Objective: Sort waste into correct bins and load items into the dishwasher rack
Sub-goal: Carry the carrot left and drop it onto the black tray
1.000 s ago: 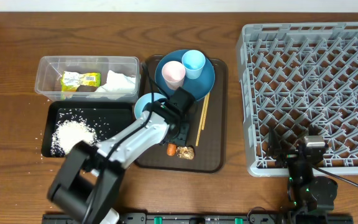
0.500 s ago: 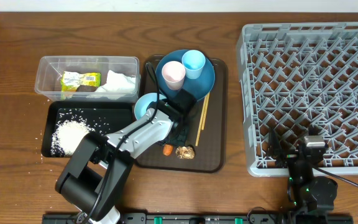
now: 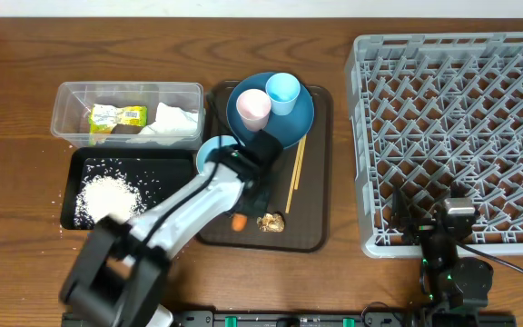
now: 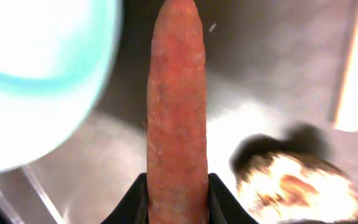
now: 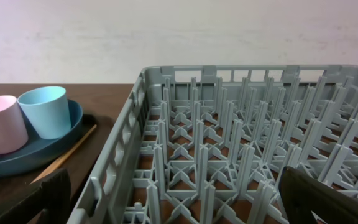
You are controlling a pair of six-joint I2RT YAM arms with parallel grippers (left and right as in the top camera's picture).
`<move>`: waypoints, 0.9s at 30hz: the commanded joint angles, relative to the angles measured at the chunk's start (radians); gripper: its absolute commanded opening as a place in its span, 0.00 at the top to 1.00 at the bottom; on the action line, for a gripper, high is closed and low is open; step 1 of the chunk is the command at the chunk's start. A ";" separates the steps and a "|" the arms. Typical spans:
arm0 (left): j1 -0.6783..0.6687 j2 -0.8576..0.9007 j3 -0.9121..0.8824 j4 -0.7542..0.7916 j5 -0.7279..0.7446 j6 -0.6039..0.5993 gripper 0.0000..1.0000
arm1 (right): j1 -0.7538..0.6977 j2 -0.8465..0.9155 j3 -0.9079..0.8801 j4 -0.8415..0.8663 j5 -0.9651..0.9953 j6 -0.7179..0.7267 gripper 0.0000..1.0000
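My left gripper (image 4: 176, 190) is shut on the orange carrot stick (image 4: 176, 106), low over the front of the brown serving tray (image 3: 316, 227). From overhead the carrot stick (image 3: 240, 220) pokes out below the left gripper (image 3: 245, 209). The brown food lump (image 3: 271, 222) lies just to its right, the light blue bowl (image 3: 209, 150) to its left. A blue plate (image 3: 293, 123) carries the pink cup (image 3: 252, 107) and the light blue cup (image 3: 281, 91); chopsticks (image 3: 296, 173) lie beside it. My right gripper (image 5: 185, 205) stands open over the dishwasher rack's (image 3: 461, 118) front edge.
The clear tub (image 3: 71, 95) at the back left holds the yellow-green wrapper (image 3: 116, 116) and the white napkin (image 3: 172, 120). The black tray (image 3: 166, 163) in front of it holds rice (image 3: 107, 193), with a few grains scattered around the pile inside the tray.
My left gripper has closed on the carrot stick, and the stick has shifted slightly left, away from the brown lump. The right arm has not moved.
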 commanded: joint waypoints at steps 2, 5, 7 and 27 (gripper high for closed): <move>0.003 -0.148 0.043 -0.023 -0.019 0.002 0.94 | 0.000 -0.002 -0.001 -0.004 -0.003 -0.016 0.01; 0.005 -0.232 0.043 -0.037 -0.022 0.003 0.94 | 0.000 -0.002 -0.001 -0.004 -0.003 -0.016 0.01; 0.016 -0.283 0.043 -0.046 -0.049 -0.002 0.94 | 0.000 -0.002 -0.001 -0.004 -0.003 -0.016 0.01; 0.577 -0.291 -0.022 -0.075 -0.177 -0.143 0.94 | 0.000 -0.002 -0.001 -0.004 -0.003 -0.016 0.01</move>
